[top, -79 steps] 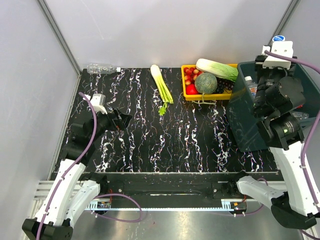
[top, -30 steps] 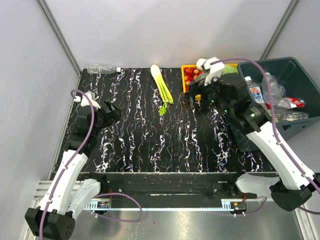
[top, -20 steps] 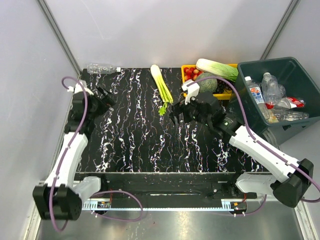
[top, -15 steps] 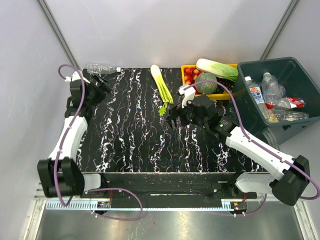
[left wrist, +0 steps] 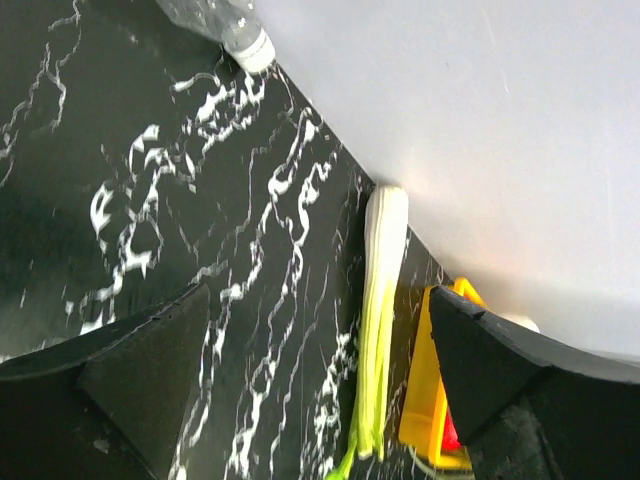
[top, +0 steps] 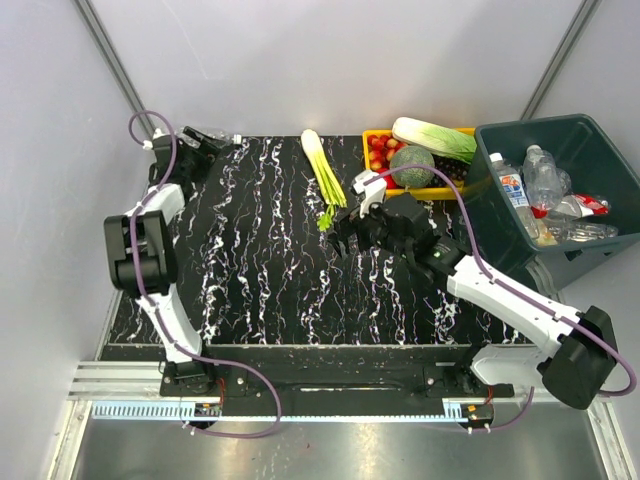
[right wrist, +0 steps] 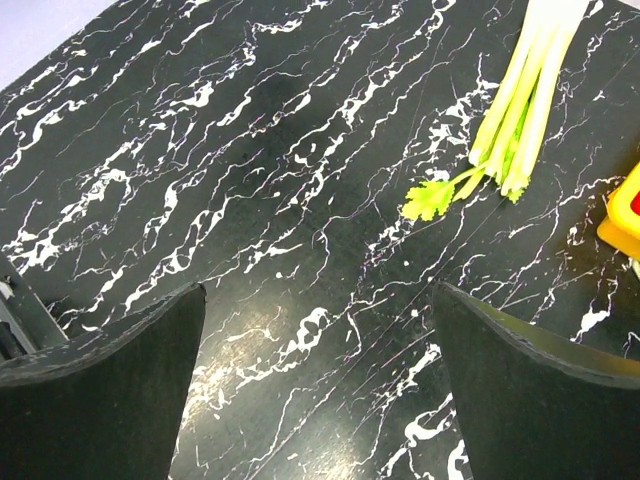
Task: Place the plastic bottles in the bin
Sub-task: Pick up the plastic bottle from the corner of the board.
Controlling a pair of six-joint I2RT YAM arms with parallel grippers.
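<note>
Black marbled worktop: one clear bottle remains, just ahead of my left gripper, jaws apart, not touching. Other bottles already in bin, well right of my right gripper, also apart, empty.

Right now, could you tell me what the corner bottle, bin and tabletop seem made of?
Bottle: clear thin plastic, see-through, white cap.
Bin: opaque teal plastic, smooth, likely moulded.
Tabletop: black, white veins, glossy glare; marble or printed look-alike.

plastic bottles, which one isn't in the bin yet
The clear plastic bottle lying at the far left corner of the black table; the other bottles sit inside the dark teal-grey plastic bin.
</note>
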